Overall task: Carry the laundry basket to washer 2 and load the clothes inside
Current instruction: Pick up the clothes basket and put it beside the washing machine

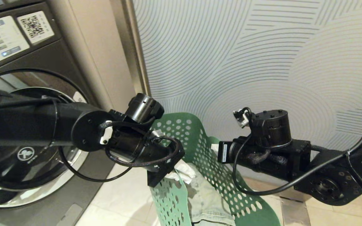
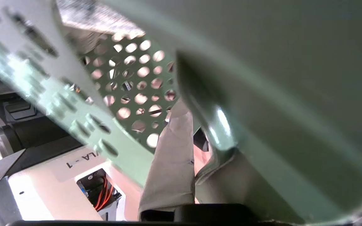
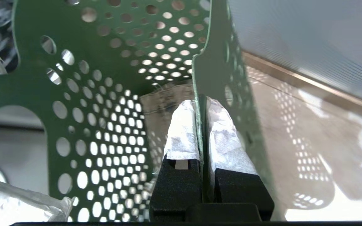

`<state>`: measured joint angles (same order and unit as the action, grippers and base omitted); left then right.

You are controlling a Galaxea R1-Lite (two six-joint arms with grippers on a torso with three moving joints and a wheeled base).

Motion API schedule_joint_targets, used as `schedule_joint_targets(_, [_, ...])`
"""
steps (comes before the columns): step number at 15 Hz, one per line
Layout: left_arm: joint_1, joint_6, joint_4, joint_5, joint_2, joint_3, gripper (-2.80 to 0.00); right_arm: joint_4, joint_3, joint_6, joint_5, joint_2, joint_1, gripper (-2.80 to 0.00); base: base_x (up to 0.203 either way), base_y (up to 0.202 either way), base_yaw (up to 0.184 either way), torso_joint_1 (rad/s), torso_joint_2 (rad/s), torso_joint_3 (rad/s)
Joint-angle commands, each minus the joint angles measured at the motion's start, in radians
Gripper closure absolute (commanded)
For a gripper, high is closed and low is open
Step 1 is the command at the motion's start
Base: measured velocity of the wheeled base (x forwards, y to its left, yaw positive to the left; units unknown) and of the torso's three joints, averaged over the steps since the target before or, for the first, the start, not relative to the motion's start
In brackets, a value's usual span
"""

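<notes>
Currently mid-carry: left gripper (image 2: 181, 175) and right gripper (image 3: 201, 131) both clamped on laundry basket (image 1: 231, 191) walls, clothes (image 1: 207, 201) inside; next, set down by the washer (image 1: 27, 150).

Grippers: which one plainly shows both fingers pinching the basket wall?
The right gripper: the laundry basket wall's edge runs between its two white-wrapped fingers. The left gripper sits at the opposite wall, its hold hidden by the basket.
</notes>
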<state>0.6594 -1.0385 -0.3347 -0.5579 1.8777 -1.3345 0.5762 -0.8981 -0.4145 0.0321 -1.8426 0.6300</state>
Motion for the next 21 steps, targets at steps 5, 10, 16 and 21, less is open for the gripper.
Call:
schedule_joint_targets(5, [-0.015, -0.006, -0.001, -0.004, 0.001, 0.0, 0.0, 0.006, 0.008, -0.002, 0.0, -0.002, 0.0, 0.0, 0.0, -0.008, 0.176, 0.001, 0.0, 0.003])
schedule_joint_targets(10, [-0.021, -0.006, -0.001, -0.004, 0.0, 0.001, 0.0, 0.008, 0.002, -0.001, 0.0, -0.01, 0.0, 0.0, 0.001, -0.009, 0.175, 0.0, 0.0, 0.003])
schedule_joint_targets(16, [-0.021, -0.006, 0.0, -0.004, 0.001, 0.001, 0.0, 0.008, -0.001, 0.029, -0.001, -0.012, 0.0, 0.0, 0.003, -0.009, 0.176, 0.003, 0.0, 0.003])
schedule_joint_targets(21, [-0.023, -0.006, 0.0, -0.004, 0.003, 0.0, 0.0, 0.008, 0.003, 0.029, -0.001, -0.012, 0.0, 0.0, 0.0, -0.009, 0.179, 0.003, 0.0, 0.002])
